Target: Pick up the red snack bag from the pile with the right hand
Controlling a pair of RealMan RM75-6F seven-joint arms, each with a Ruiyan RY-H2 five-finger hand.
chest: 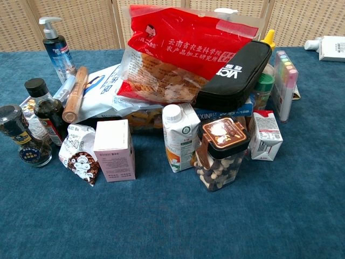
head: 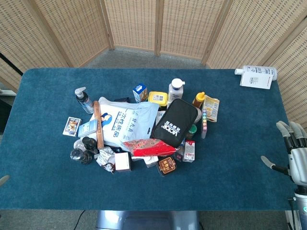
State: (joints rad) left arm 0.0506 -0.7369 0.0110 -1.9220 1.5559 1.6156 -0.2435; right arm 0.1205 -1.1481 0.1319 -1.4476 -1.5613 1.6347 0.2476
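The red snack bag (head: 148, 146) lies on the near side of the pile, leaning against a black zip case (head: 175, 122). In the chest view the red snack bag (chest: 180, 54) stands tall at the top centre, its clear lower half showing snacks, beside the black case (chest: 237, 75). My right hand (head: 293, 151) hangs at the table's right edge, fingers spread, holding nothing, far to the right of the bag. Of my left hand only a fingertip shows, at the left edge of the head view.
Around the bag sit a white pouch (head: 127, 122), a wooden stick (head: 98, 125), dark jars (head: 82, 149), a pink box (chest: 113, 150), a milk carton (chest: 179, 136), a nut jar (chest: 220, 154) and a pump bottle (head: 83, 99). A white bottle (head: 256, 75) lies far right.
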